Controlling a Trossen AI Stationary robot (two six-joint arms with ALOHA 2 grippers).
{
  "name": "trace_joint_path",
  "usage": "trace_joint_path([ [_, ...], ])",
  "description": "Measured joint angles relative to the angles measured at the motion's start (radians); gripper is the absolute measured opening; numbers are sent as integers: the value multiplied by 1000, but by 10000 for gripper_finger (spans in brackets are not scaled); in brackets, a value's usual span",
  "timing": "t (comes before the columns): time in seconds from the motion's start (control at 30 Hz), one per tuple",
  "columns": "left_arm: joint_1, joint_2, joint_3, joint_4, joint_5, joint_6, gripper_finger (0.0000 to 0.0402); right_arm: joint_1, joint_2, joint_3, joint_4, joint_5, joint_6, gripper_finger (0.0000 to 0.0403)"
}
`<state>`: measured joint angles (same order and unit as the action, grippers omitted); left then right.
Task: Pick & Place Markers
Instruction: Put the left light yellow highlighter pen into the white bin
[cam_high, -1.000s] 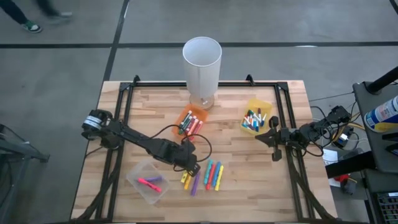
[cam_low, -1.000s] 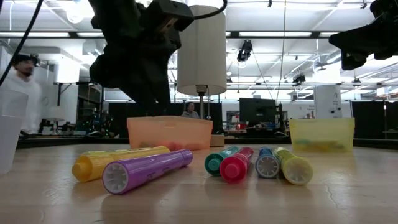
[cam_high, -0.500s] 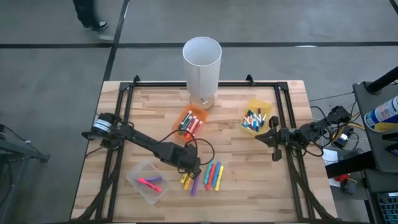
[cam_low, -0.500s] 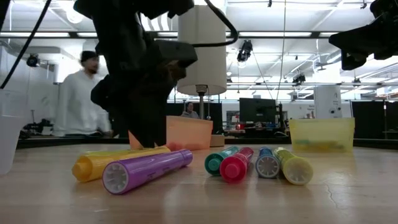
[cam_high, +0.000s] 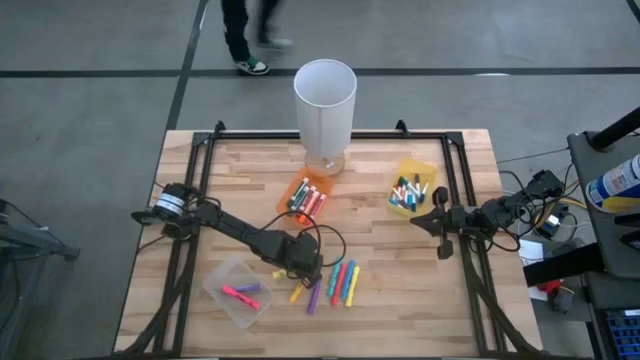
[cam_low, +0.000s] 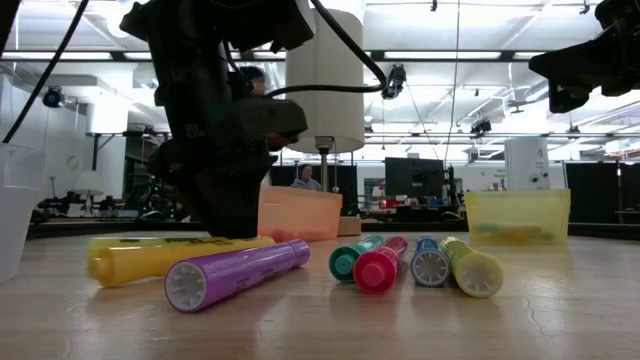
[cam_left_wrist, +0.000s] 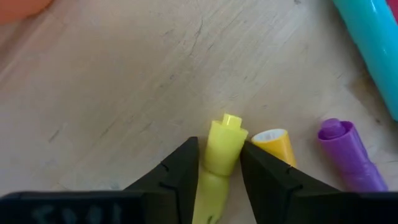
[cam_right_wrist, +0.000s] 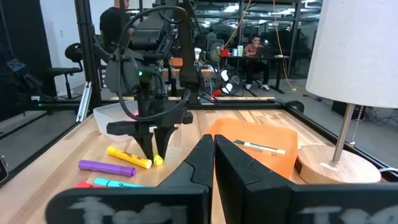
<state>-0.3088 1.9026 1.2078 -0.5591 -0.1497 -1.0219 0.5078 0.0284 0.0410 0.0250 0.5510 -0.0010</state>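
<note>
Where the left pincer (cam_left_wrist: 219, 163) has its two dark fingers set down on the surface (cam_high: 400, 290), we see them part open around a yellow marker (cam_left_wrist: 219, 163), one finger on each side of its barrel, the capped tip sticking out past the fingertips. Just beside it lie a second yellow marker (cam_left_wrist: 274, 144) and a purple marker (cam_left_wrist: 350, 157), close but apart from the first one; a teal marker (cam_left_wrist: 371, 46) lies a little further off.

In the low view we find the loose markers nearest the camera: the long yellow one (cam_low: 165, 256), the purple one (cam_low: 235, 273), and a tight row of teal, pink, blue and yellow ones (cam_low: 415, 264). The left arm stands directly behind the yellow and purple pair.

From above, we place this cluster (cam_high: 330, 284) in the near middle of the surface, with the left pincer (cam_high: 306, 270) at its left edge. The clear bin (cam_high: 240, 292) with a pink and a purple marker sits near, to the left, close to the front edge. Bare wood lies to the right of the cluster and in front of it.

Further back stand the orange bin (cam_high: 308, 196) and the yellow bin (cam_high: 411, 190), both holding markers, then the tall white cylinder (cam_high: 325, 115) at the far edge.

The right pincer (cam_high: 440, 222) waits at the right side by the yellow bin, fingers pressed together and holding nothing. A person (cam_high: 242, 35) walks on the floor beyond.
</note>
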Motion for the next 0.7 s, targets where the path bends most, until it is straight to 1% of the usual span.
trace_joint_path([
  [0.1, 0, 6, 1, -6, 0, 8, 125, 0, 0, 0, 0, 0, 0, 9],
  [0.17, 0, 6, 2, -16, 1, 9, 117, 0, 0, 0, 0, 0, 0, 9],
  [0.23, 1, -1, 2, -32, 6, 22, 98, 0, 0, 0, 0, 0, 0, 9],
  [0.37, 9, -14, 0, -33, 11, 67, 45, 0, 0, 0, 0, 0, 0, 9],
  [0.5, 20, -37, 5, -80, 17, 117, 43, 0, 0, 0, 0, 0, 0, 9],
  [0.6, 25, -63, 43, -126, 12, 159, 43, 0, 0, 0, 0, 0, 0, 9],
  [0.7, 25, -97, 89, -226, 6, 228, 43, 0, 0, 0, 0, 0, 0, 9],
])
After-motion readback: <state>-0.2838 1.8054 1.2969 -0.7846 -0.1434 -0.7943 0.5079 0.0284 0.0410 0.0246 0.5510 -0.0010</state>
